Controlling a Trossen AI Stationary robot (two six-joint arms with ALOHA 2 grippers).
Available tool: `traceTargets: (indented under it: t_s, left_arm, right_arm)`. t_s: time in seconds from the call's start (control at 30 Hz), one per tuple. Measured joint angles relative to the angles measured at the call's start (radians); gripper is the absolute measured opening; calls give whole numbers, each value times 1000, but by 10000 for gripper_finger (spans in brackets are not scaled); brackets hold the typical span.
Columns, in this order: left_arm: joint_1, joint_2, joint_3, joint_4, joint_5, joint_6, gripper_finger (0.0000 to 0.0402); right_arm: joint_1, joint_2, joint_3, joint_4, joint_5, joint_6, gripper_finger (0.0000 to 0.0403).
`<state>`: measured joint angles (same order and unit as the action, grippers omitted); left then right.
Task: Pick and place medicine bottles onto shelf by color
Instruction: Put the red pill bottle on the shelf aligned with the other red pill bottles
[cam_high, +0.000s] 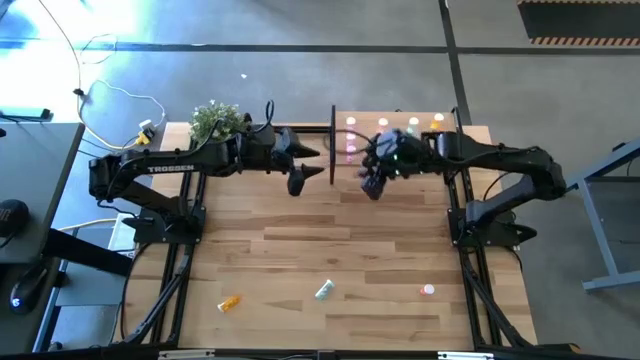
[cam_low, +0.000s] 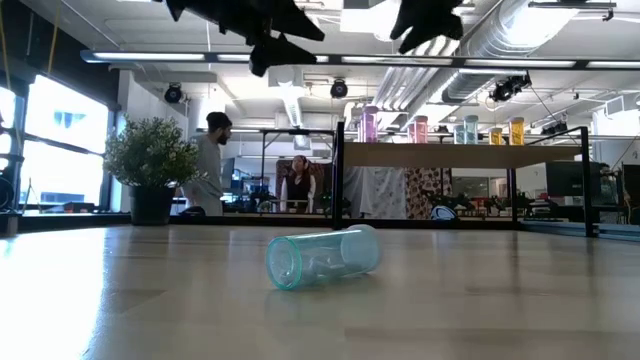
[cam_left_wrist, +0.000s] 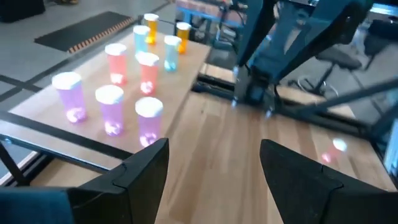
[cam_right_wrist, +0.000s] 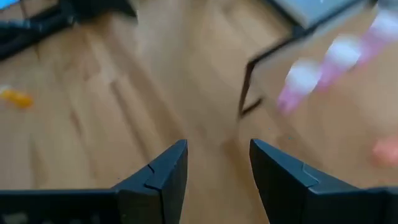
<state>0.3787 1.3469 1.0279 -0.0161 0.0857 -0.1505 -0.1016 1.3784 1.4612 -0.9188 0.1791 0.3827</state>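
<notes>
Several medicine bottles, pink (cam_left_wrist: 111, 109), red-pink (cam_left_wrist: 147, 71), pale green (cam_left_wrist: 171, 51) and orange (cam_left_wrist: 149, 28), stand upright in rows on the light-wood shelf (cam_left_wrist: 180, 81) at the table's far side. Three more lie on the tabletop near its front edge: an orange one (cam_high: 230, 302), a pale green one (cam_high: 325, 290) on its side (cam_low: 322, 257), and a red-pink one (cam_high: 428, 290). My left gripper (cam_left_wrist: 214, 149) hovers open just left of the shelf's dark edge panel (cam_high: 332, 150). Over the shelf's near edge my right gripper (cam_right_wrist: 217, 146) hangs open (cam_high: 372, 185). Neither has anything between its fingers.
A small potted plant (cam_high: 215, 120) stands at the table's far left corner. In the low view both grippers (cam_low: 270, 45) (cam_low: 425, 25) hang high above the tabletop. People stand in the room beyond the table. Bare planks lie between the shelf and the three loose bottles.
</notes>
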Motion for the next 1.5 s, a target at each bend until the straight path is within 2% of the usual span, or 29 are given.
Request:
traceTargets:
  t_s: [0.53, 0.7, 0.93, 1.13, 1.3, 1.5]
  left_arm:
    - [-93, -62, 0, -125, -4, 41, 241]
    - [-122, -62, 0, -145, -4, 23, 241]
    - [-200, -63, 0, -145, -4, -31, 241]
    - [-276, -63, 0, -145, -54, -56, 241]
    - [-307, -63, 0, -144, -72, -60, 241]
    - [-316, -63, 0, -144, -73, -85, 241]
  right_arm:
    - [466, 0, -2, -411, 18, 679, 165]
    - [614, 0, -3, -490, -35, 791, 165]
    - [775, 0, -3, -590, -30, 903, 165]
    - [863, -3, -12, -593, -32, 911, 165]
    - [921, -84, -175, -455, -109, 920, 165]
    - [978, -182, -354, -234, -105, 852, 165]
